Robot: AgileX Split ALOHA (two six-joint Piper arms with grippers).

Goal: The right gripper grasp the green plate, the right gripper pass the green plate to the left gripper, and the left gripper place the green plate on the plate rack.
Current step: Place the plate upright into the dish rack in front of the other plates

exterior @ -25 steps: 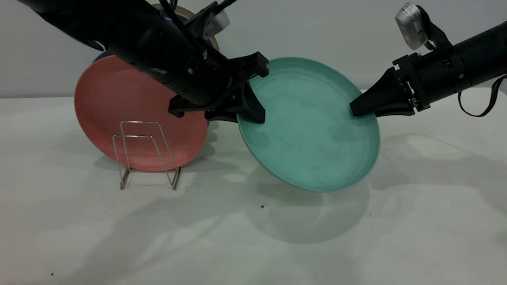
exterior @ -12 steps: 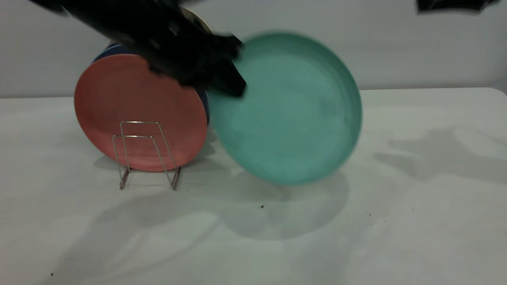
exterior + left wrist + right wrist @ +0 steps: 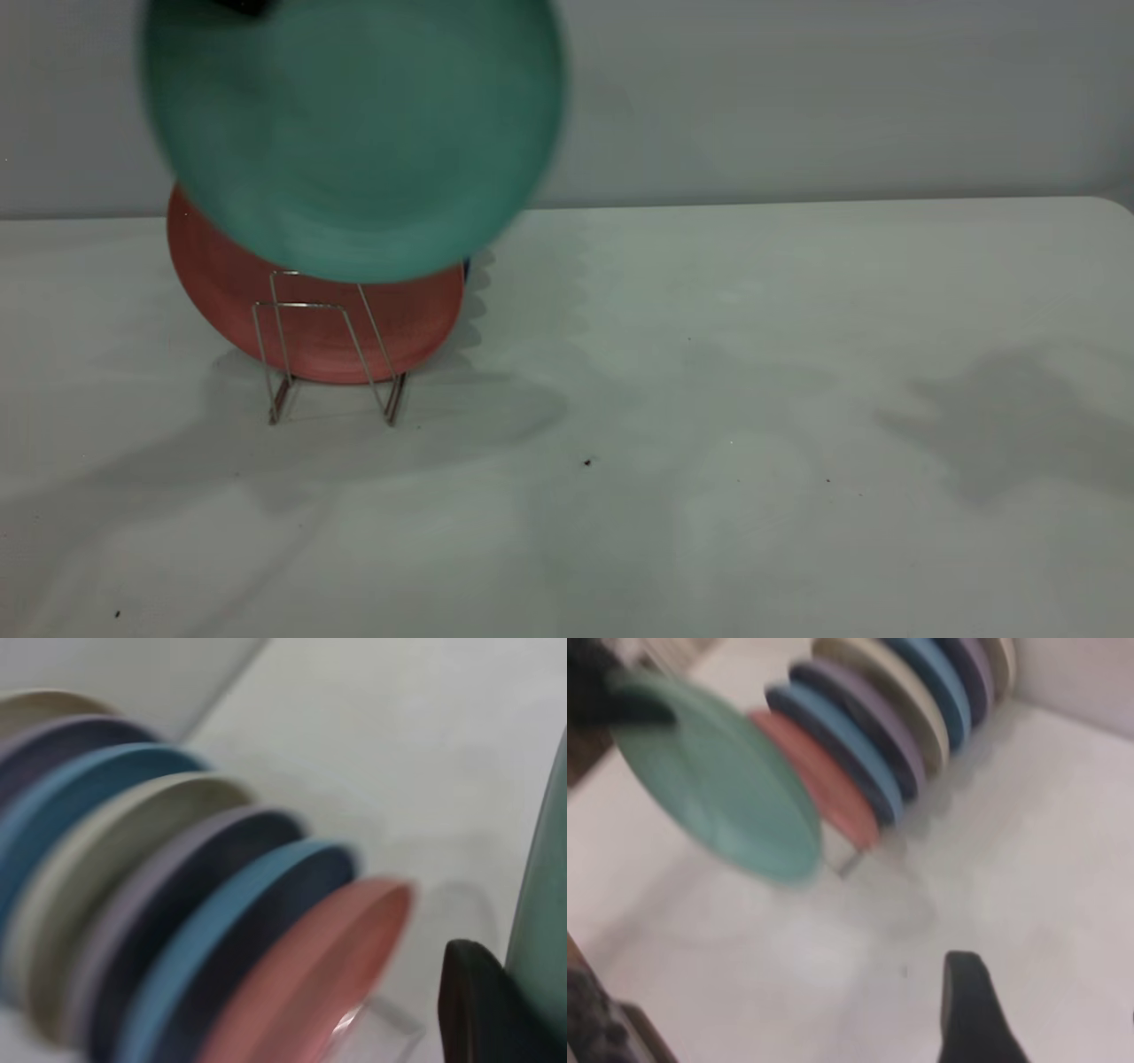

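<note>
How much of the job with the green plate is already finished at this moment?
The handover looks done: the left gripper alone holds the green plate, and the right gripper is clear of it. The plate hangs above the plate rack, in front of the pink plate. Setting it in remains.

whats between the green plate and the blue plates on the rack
One salmon-pink plate stands between the green plate and the nearest blue plate, seen in the right wrist view.

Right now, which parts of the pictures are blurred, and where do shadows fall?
Exterior view: the green plate is motion-smeared at its edges, while the plate rack stays sharp; soft shadows lie on the table. Left wrist view: the racked plates are blurred. Right wrist view: everything is soft.
</note>
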